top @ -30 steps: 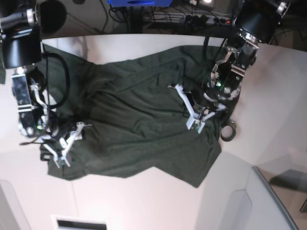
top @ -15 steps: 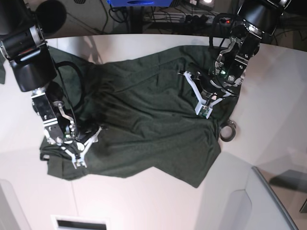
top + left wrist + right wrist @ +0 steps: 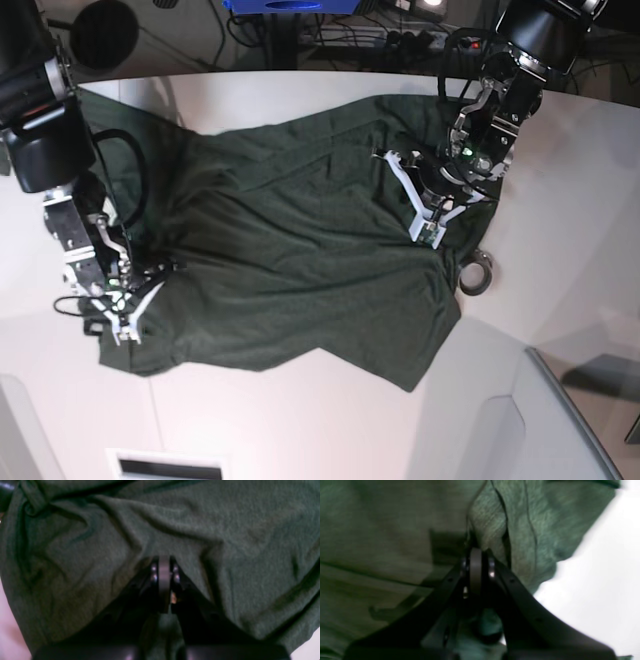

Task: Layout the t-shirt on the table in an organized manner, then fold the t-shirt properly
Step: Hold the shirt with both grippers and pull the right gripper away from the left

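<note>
The dark green t-shirt lies crumpled and spread over the white table. My left gripper rests on the shirt's right part, jaws shut. In the left wrist view the left gripper rests shut on the t-shirt, with creases running into its tips. My right gripper sits at the shirt's lower left corner. In the right wrist view the right gripper is shut on a raised fold of the t-shirt near its edge, with bare table beside it.
A small metal ring lies on the table just right of the shirt. Cables and a power strip run behind the table's curved far edge. A grey raised panel stands at the front right.
The right gripper has gone from open to shut on the cloth and shifted left to the shirt's corner. The left gripper moved down and right, staying shut.
</note>
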Robot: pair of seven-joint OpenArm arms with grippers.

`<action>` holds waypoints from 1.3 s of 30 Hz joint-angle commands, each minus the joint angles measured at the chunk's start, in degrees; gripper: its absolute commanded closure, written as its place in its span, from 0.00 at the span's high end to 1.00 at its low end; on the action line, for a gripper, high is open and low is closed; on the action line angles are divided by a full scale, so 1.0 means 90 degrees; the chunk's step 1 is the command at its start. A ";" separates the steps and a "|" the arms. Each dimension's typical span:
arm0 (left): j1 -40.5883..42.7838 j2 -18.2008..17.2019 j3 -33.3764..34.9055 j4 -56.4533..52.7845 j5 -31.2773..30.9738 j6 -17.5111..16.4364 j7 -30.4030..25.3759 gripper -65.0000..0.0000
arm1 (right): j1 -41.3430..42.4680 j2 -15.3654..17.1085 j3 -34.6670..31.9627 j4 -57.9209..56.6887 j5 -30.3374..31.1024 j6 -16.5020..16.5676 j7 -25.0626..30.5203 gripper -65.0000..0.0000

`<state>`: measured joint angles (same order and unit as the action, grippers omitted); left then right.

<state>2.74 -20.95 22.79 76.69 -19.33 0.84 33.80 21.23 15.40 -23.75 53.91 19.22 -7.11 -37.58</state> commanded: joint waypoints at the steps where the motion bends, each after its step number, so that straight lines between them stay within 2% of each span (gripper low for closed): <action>1: 0.0013 -0.0041 0.0003 -0.0115 0.0043 0.0019 0.0352 0.00 | 0.0117 0.0130 0.0045 0.0315 0.0008 -0.0006 0.0068 0.00; 6: -0.0046 -0.0041 0.0003 -0.0281 0.0043 0.0019 0.0352 0.00 | -0.0088 0.0306 0.0211 0.0911 0.0018 0.0014 -0.0205 0.00; 10: -0.0056 -0.0041 0.0003 -0.0301 0.0043 0.0019 0.0352 0.00 | -0.0215 0.0404 0.0954 0.0911 0.0008 0.0033 -0.0244 0.00; 17: -0.0056 -0.0041 -0.0007 -0.0281 0.0043 0.0019 0.0352 0.00 | -0.0450 0.1117 0.1960 0.0755 0.0008 0.0043 -0.0234 0.00; 21: -0.0065 -0.0041 -0.0007 -0.0252 0.0043 0.0019 0.0352 0.00 | -0.0499 0.1195 0.2751 0.0227 0.0008 0.0043 -0.0225 0.00; 23: -0.0065 -0.0041 -0.0007 -0.0252 0.0043 0.0019 0.0352 0.00 | -0.0499 0.1176 0.3181 -0.0193 0.0008 0.0043 -0.0225 0.07; 28: -0.0075 -0.0041 -0.0007 -0.0242 0.0043 0.0019 0.0352 0.00 | -0.0479 0.1049 0.3269 -0.0466 0.0018 0.0043 -0.0293 0.60; 29: -0.0075 -0.0041 -0.0016 -0.0232 0.0043 0.0019 0.0352 0.00 | -0.0479 0.1049 0.3298 -0.0447 0.0018 0.0043 -0.0332 0.61; 31: -0.0075 -0.0041 -0.0016 -0.0047 0.0043 0.0019 0.0352 0.00 | -0.0547 0.1049 0.3405 -0.0085 0.0028 0.0043 -0.0371 0.55; 33: -0.0007 -0.0129 -0.0016 0.0276 0.0033 0.0019 0.0371 0.00 | -0.1046 0.1009 0.3669 0.0765 0.0037 0.0092 -0.0527 0.51; 34: 0.0003 -0.0168 -0.0016 0.0432 0.0033 0.0019 0.0381 0.00 | -0.1329 0.0970 0.3718 0.1351 0.0037 0.0268 -0.0713 0.50; 36: 0.0042 -0.0178 -0.0016 0.0617 0.0033 0.0019 0.0391 0.00 | -0.1827 0.0619 0.3689 0.2474 0.0037 0.0815 -0.1172 0.52; 39: 0.0032 -0.0178 -0.0016 0.0617 0.0033 0.0019 0.0391 0.00 | -0.2022 0.0335 0.3698 0.2718 0.0008 0.1186 -0.1299 0.56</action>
<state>3.73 -22.04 22.96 81.36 -19.09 0.89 37.95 1.54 16.25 8.67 77.34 20.18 4.19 -50.59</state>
